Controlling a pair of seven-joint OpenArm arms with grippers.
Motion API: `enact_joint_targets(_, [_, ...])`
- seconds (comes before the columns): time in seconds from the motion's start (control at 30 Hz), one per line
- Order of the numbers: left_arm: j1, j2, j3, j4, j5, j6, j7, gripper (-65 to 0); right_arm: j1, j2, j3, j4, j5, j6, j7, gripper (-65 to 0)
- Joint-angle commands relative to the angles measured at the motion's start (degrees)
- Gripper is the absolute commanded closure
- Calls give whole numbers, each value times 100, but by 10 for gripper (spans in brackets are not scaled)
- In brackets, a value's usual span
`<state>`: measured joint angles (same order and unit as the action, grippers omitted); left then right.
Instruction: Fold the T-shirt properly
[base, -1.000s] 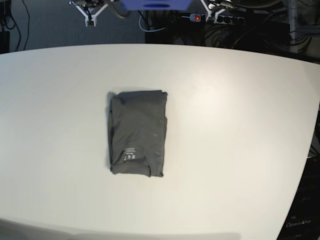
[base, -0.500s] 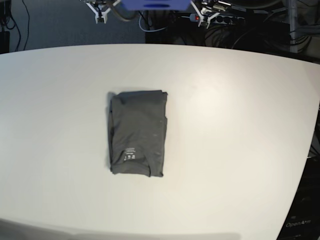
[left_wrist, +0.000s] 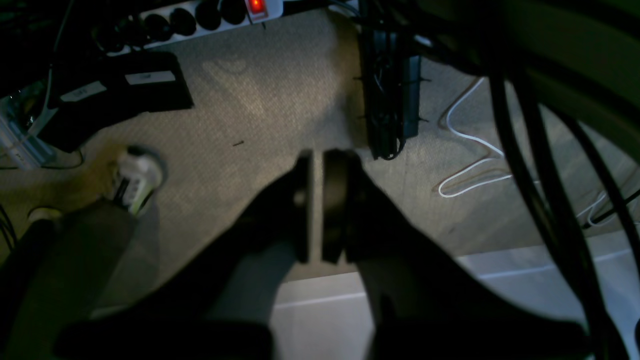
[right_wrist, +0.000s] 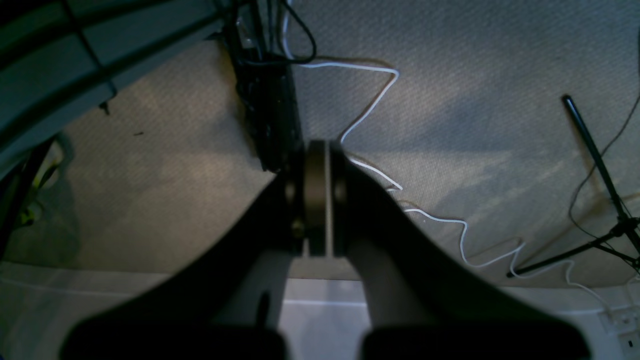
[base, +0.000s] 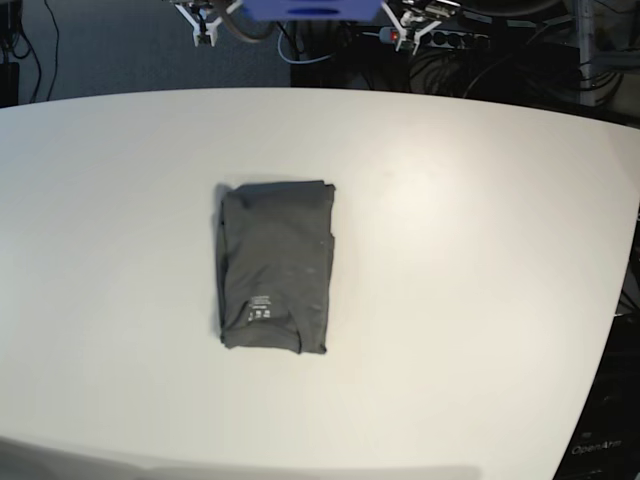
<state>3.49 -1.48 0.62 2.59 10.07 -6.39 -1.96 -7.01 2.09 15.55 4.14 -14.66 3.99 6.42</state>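
Note:
The T-shirt lies folded into a neat dark grey rectangle a little left of the middle of the white table, its small white neck label showing near the front end. Both arms are pulled back beyond the table's far edge, well away from the cloth. My left gripper is shut with nothing in it and hangs over the carpet; in the base view it is at the top right. My right gripper is likewise shut and empty, at the top left. Neither wrist view shows the T-shirt.
Behind the table is carpet with a power strip, black and white cables and a stand. A person's shoe shows in the left wrist view. The table's far edge runs below both grippers.
Both grippers drew in toward the blue base at the top of the base view, then held still. The T-shirt has not moved.

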Motion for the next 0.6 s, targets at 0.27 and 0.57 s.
enact_joint_targets(0.27, [16,-6,-5,18,-18,-16,-11,-36,-25,7,5,3,2,-8,-4,-15])
enact_joint_targets(0.57, [7,55,4,36,-18,-16,-20,-36,-7,42,-3,47,2,-8,13,-15])
